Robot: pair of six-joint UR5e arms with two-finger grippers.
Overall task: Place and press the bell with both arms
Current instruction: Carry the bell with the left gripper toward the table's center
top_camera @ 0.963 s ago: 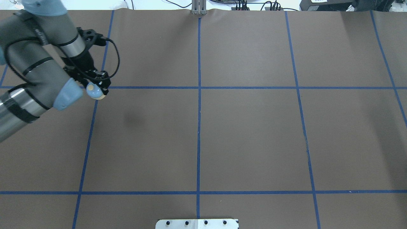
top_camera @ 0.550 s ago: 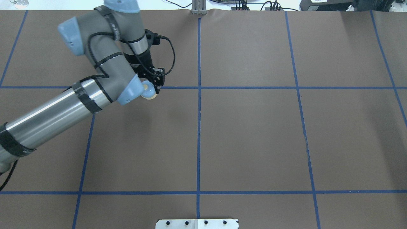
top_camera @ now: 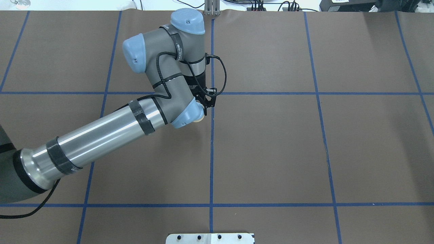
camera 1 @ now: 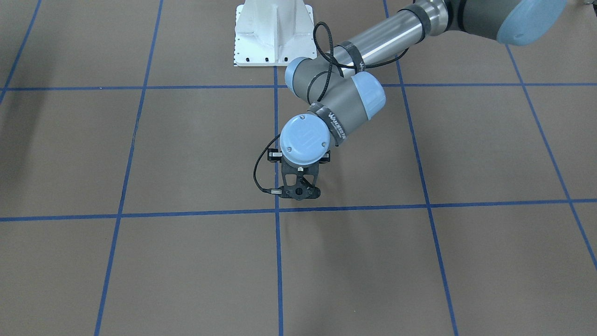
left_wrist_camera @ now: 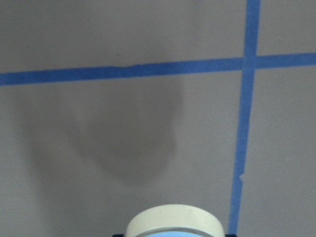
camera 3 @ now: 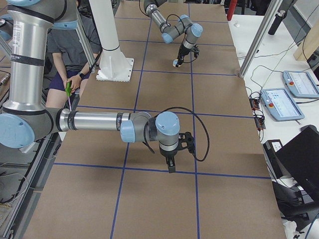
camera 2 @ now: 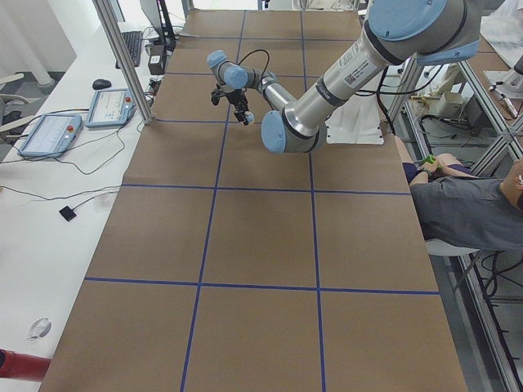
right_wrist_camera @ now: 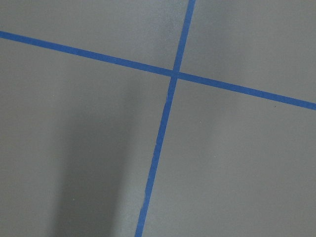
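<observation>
The bell is held in my left gripper (top_camera: 205, 106), which is shut on it above the table near the centre tape cross. In the overhead view only a cream sliver of the bell (top_camera: 201, 115) shows past the wrist's blue joint cap. The left wrist view shows its cream base (left_wrist_camera: 173, 222) at the bottom edge, with its shadow on the table beyond. The bell also shows in the left view (camera 2: 248, 119) and the right view (camera 3: 175, 63). In the front view the left gripper (camera 1: 298, 192) hides it. My right gripper (camera 3: 171, 167) points down over the table; I cannot tell whether it is open.
The brown table cover (top_camera: 271, 142) carries a blue tape grid (top_camera: 212, 152). The white bolted pedestal (camera 1: 273, 32) stands at the robot's side. A seated operator (camera 2: 466, 212) is by the table, and tablets (camera 2: 49, 131) lie on the white side bench.
My left arm has swept from the table's left side towards the centre line with the bell still in the gripper.
</observation>
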